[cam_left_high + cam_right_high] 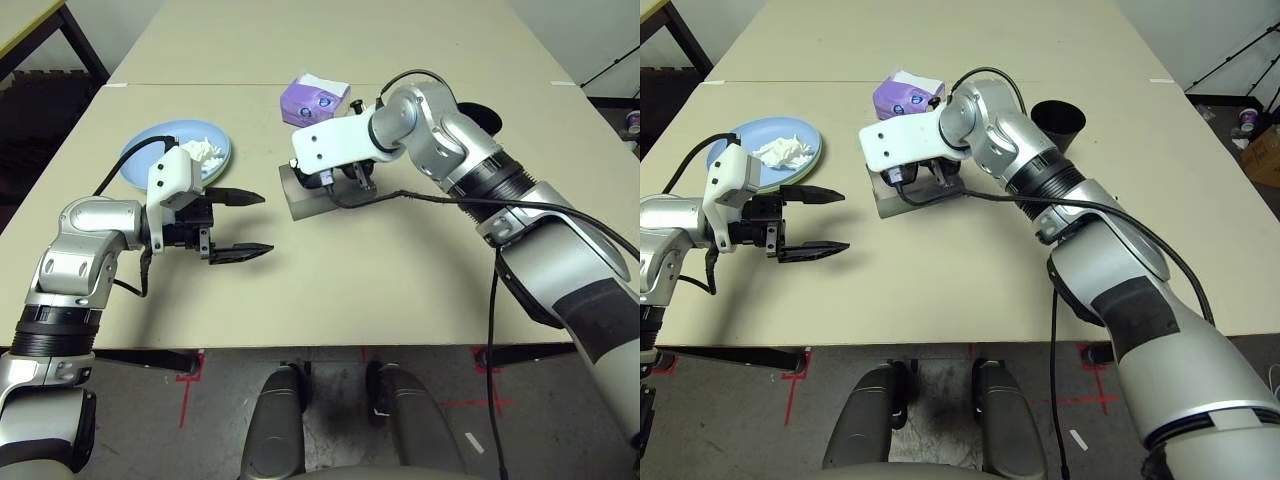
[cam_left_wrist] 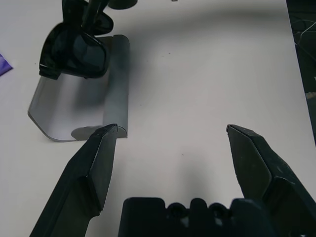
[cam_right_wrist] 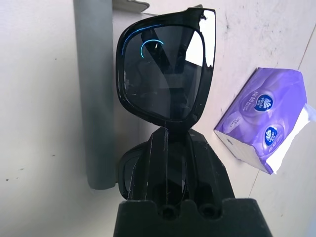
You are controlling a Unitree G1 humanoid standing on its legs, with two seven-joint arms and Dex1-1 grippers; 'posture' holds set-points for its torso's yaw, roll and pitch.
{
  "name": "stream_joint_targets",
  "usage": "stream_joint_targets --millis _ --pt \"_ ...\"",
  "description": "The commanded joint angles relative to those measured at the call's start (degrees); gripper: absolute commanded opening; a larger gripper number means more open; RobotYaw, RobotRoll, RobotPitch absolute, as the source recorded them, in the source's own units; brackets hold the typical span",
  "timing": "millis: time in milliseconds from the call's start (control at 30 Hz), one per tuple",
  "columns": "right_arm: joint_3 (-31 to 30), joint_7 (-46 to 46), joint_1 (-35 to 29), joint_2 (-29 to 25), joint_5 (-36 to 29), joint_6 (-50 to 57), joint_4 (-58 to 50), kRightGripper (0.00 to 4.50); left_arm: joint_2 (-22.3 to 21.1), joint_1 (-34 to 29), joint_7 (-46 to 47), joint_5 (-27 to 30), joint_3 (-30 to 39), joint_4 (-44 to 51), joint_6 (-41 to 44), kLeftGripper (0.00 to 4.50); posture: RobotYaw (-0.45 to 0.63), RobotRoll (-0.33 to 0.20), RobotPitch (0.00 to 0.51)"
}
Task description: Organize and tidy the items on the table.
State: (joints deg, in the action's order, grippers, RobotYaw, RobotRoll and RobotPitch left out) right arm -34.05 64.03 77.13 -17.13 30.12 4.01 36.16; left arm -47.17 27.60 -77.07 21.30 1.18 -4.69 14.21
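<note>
Pinching the black sunglasses [image 3: 163, 74] tight, the right gripper [image 3: 168, 143] holds them just above the grey glasses case [image 2: 84, 98] – the case lies open on the beige table [image 1: 400, 270]. The left gripper [image 1: 238, 225] hangs over the table with its fingers spread wide, holding nothing. Behind it, white tissue [image 1: 785, 150] sits on the blue plate [image 1: 740, 135]. A purple tissue pack [image 1: 315, 98] and a black cup [image 1: 1058, 122] stand past the case.
</note>
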Motion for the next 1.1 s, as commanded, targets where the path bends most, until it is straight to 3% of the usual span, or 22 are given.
stream_joint_targets --millis 33,1100 --pt "1.11 1.20 -0.04 -0.38 -0.91 0.25 -2.02 0.37 -0.31 -1.02 -0.23 0.74 -0.07 1.70 0.47 4.50 0.04 0.000 0.214" --pt "0.00 -0.60 -0.57 -0.59 1.43 -2.70 -1.60 0.37 -0.49 -3.02 2.93 1.47 0.70 4.84 1.23 4.50 0.03 0.000 0.255"
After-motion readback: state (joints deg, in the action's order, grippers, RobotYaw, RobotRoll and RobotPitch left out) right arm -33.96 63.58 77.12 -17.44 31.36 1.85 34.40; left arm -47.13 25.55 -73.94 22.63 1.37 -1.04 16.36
